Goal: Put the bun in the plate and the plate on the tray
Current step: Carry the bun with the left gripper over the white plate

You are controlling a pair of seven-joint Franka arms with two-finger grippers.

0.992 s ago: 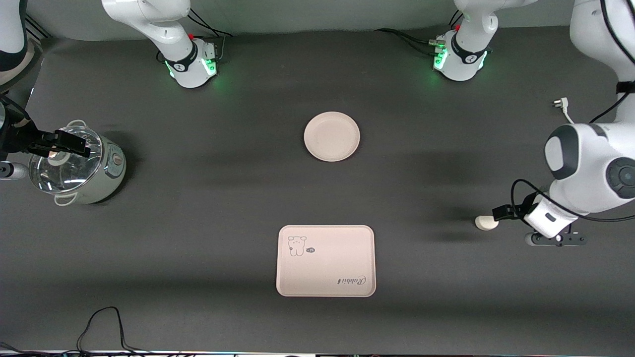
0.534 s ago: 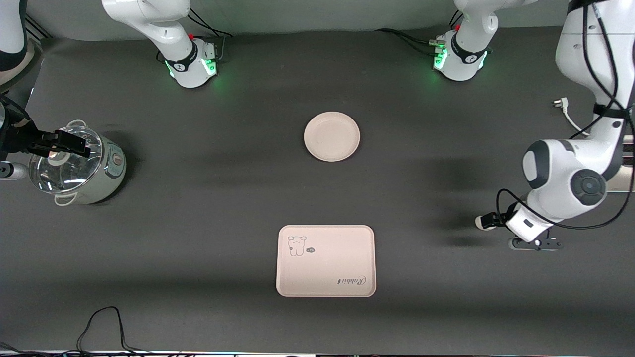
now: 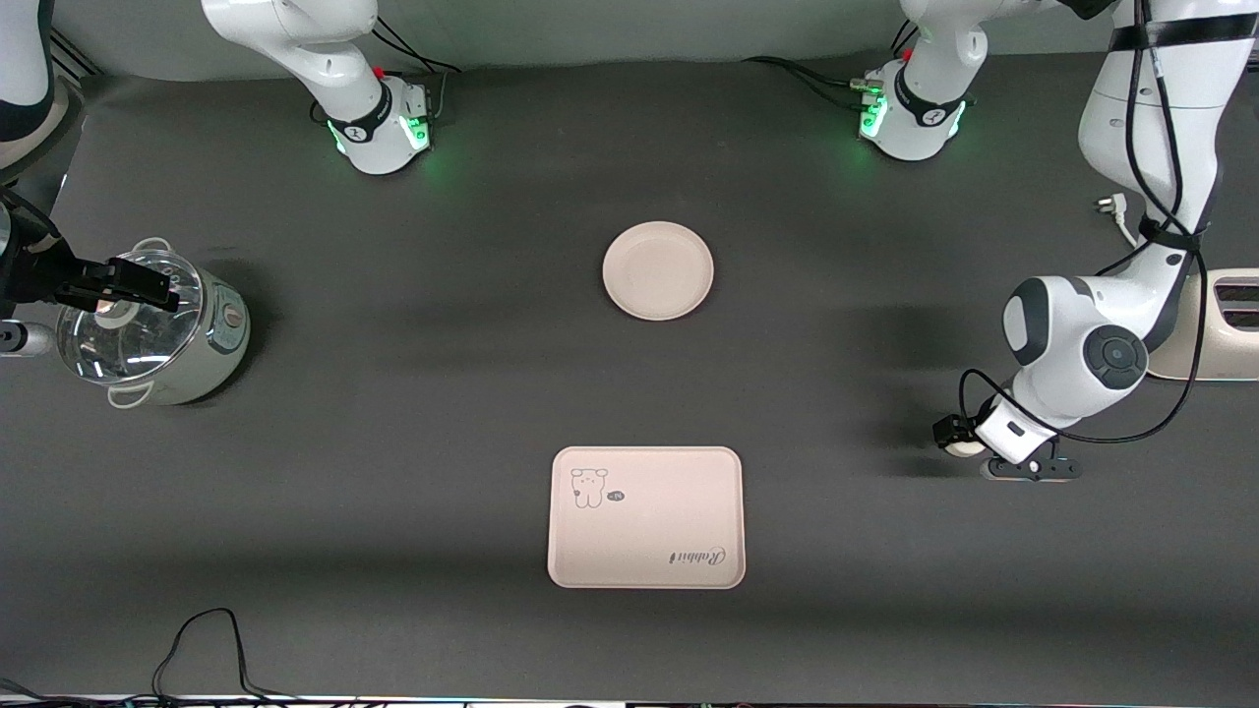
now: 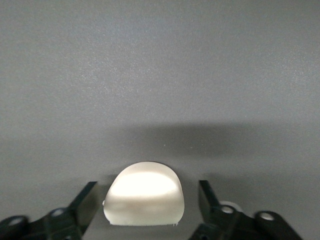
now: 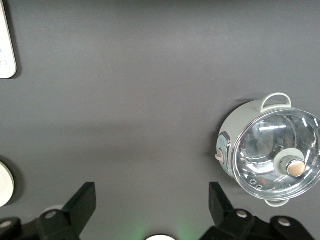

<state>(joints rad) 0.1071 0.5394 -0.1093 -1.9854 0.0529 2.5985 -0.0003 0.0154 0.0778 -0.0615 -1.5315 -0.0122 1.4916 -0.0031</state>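
The bun [image 4: 145, 200] lies on the dark table near the left arm's end; only a sliver of it [image 3: 963, 448] shows in the front view. My left gripper [image 3: 959, 438] is down over it, open [image 4: 146, 192], with a finger on each side and a gap to both. The round plate [image 3: 657, 269] sits mid-table, bare. The tray [image 3: 646, 517] lies nearer the front camera than the plate, bare. My right gripper [image 3: 148, 285] waits open [image 5: 152, 200] and empty, high over the pot at the right arm's end.
A pale green pot with a glass lid [image 3: 157, 329] stands at the right arm's end. A cream appliance [image 3: 1215, 329] and a white plug [image 3: 1111, 208] lie at the left arm's end. A black cable [image 3: 207, 639] loops at the front edge.
My left arm has swung toward the table's middle and its gripper has come over the bun, which now shows far less in the front view. The right arm has not moved.
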